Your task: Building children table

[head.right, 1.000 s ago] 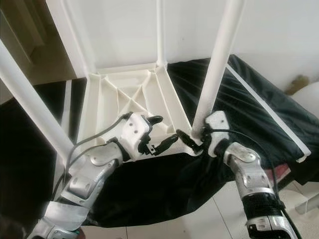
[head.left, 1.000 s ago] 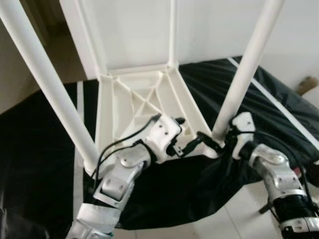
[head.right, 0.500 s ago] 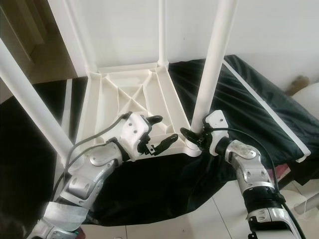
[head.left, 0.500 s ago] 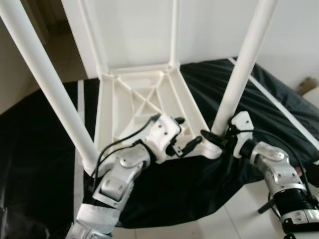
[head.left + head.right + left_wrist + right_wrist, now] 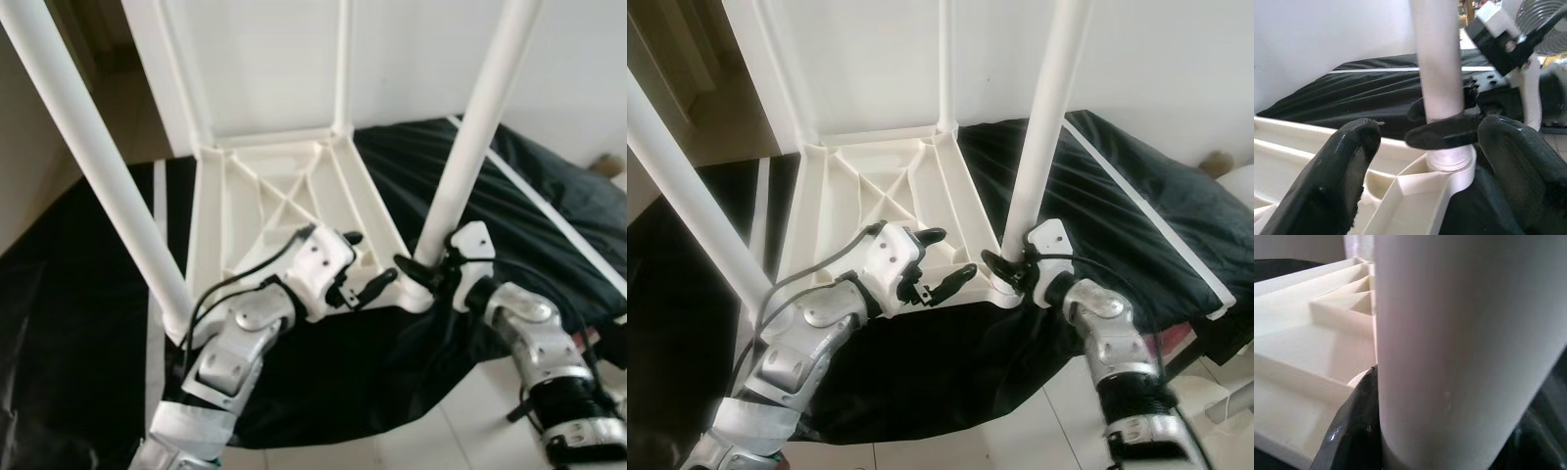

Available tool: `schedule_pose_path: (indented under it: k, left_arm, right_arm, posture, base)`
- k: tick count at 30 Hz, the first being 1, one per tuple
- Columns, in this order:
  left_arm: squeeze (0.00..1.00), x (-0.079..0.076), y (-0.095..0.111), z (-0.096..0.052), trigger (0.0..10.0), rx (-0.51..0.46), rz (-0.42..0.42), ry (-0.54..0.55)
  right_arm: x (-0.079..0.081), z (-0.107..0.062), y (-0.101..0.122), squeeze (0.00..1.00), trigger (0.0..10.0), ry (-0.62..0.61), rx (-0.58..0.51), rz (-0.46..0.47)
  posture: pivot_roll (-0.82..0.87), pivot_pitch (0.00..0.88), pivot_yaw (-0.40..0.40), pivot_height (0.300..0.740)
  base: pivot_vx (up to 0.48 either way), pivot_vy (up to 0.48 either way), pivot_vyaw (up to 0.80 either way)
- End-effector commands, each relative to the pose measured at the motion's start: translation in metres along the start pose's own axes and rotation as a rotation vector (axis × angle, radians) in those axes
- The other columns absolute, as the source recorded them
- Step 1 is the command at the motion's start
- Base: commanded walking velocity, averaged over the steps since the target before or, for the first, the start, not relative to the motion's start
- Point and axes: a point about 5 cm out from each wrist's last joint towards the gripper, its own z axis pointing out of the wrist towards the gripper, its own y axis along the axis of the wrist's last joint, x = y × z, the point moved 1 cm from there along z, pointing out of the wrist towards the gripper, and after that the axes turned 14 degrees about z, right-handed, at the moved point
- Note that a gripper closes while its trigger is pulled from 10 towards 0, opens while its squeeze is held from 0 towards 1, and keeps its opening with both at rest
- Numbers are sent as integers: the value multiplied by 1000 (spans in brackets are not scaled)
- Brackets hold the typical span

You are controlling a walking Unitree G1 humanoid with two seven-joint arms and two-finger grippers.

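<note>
Right tool (image 5: 416, 271) nearer; black cover (image 5: 78, 323), white wall (image 5: 411, 59).

table underside (image 5: 284, 206): cream-white plastic, crossed rib pattern. legs all plain white, incl. the near right leg (image 5: 470, 157) and near left leg (image 5: 98, 176). cloth (image 5: 549, 206) under it: black, slightly glossy, with a thin white stripe. my left gripper (image 5: 367, 279): black fingers, white housing, black cable, silver arm. my right gripper (image 5: 1002, 271): black fingers, white housing, silver arm. wall (image 5: 421, 49) white. floor (image 5: 460, 431): pale tiles, thin dark grout lines.
</note>
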Motion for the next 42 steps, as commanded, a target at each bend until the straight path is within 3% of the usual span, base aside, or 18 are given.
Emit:
schedule_pose_path:
  k: [1, 10, 12, 14, 17, 19, 22, 28, 42]
  left_arm:
    - [0, 1, -2, 0, 10000, 8, 4, -8]
    - [0, 0, -2, 2, 10000, 5, 1, -12]
    - [0, 0, -1, 2, 10000, 3, -1, -13]
    - [0, 0, -1, 2, 10000, 3, -1, -13]
    - [0, 0, 0, 2, 10000, -2, -4, -14]
    - [0, 1, 1, 4, 10000, -13, -14, -12]
    - [0, 2, 1, 6, 10000, -13, -14, -11]
    - [0, 1, 1, 5, 10000, -14, -18, -12]
    - [0, -1, 0, 5, 10000, -18, -22, -11]
  right_arm:
    - [-4, -6, -26, 0, 10000, -100, 111, -8]
    - [6, -4, -29, 0, 10000, -233, 82, 63]
    - [14, -1, -27, 0, 10000, -362, 34, 139]
    - [14, -1, -27, 0, 10000, -362, 34, 139]
    - [18, 0, -25, 0, 10000, -467, -3, 185]
    - [25, 2, -24, 0, 10000, -641, -58, 245]
    - [35, 6, -22, 0, 10000, -725, -86, 268]
    - [46, 8, -19, 0, 10000, -683, -80, 236]
    - [45, 6, -3, 0, 10000, -646, -157, 205]
  posture:
    - [-26, 0, 40, 740]
    - [-33, 0, 41, 740]
    - [-42, 0, 47, 740]
    - [-42, 0, 47, 740]
    - [-44, 0, 48, 740]
    - [-46, 0, 42, 740]
    - [-46, 0, 39, 740]
    - [-46, 0, 32, 740]
    - [-44, 0, 17, 740]
  base:
    - [0, 0, 0]
    - [0, 0, 0]
    - [0, 0, 0]
    - [0, 0, 0]
    - [0, 0, 0]
    - [0, 0, 0]
    - [0, 0, 0]
    - [0, 0, 0]
    - [0, 0, 0]
